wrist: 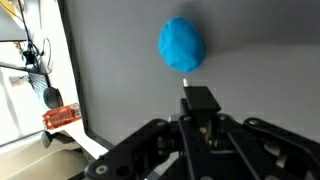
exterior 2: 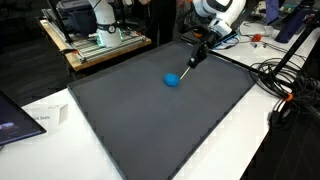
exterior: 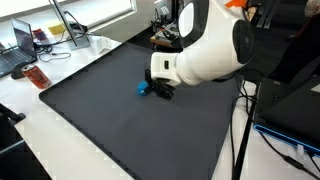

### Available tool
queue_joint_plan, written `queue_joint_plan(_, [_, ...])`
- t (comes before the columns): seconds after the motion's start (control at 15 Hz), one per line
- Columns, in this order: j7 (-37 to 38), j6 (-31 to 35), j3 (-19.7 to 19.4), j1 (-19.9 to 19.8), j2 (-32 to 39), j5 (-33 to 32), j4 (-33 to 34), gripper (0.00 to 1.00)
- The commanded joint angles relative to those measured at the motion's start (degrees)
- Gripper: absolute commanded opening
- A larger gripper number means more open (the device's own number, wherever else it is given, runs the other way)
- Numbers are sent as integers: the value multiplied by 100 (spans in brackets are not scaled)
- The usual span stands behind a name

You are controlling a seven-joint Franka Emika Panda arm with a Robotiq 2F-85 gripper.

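The white arm (exterior: 215, 45) is reaching low over the dark mat (exterior 2: 150, 120), its gripper (exterior 2: 190, 60) tilting down toward a blue ball (exterior 2: 172, 79). In the wrist view the gripper (wrist: 200, 100) is showing a dark tip just short of the blue ball (wrist: 181, 45), with a thin stick pointing from it at the ball but not quite reaching it; whether the fingers are open or pinched together cannot be told. In an exterior view the ball (exterior: 143, 88) is lying on the mat just beyond the fingertips. Past the mat's edge, well away from the fingers, a red can (wrist: 60, 116) is resting on the white table (exterior: 50, 130), and a laptop (exterior: 20, 45) is sitting farther off.
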Motion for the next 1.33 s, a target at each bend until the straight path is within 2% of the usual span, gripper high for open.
queue_joint_plan(0.0, [139,199,118,-69,-383,-203,-344,3])
queue_joint_plan(0.33, [-97,287,325,-349,-705,149,-423,3])
queue_joint_plan(0.8, [-654,1038,523,-955,-1551,968,-1188,3])
queue_joint_plan(1.27, [-1565,1327,525,-1368,-2455,1989,-1916,3])
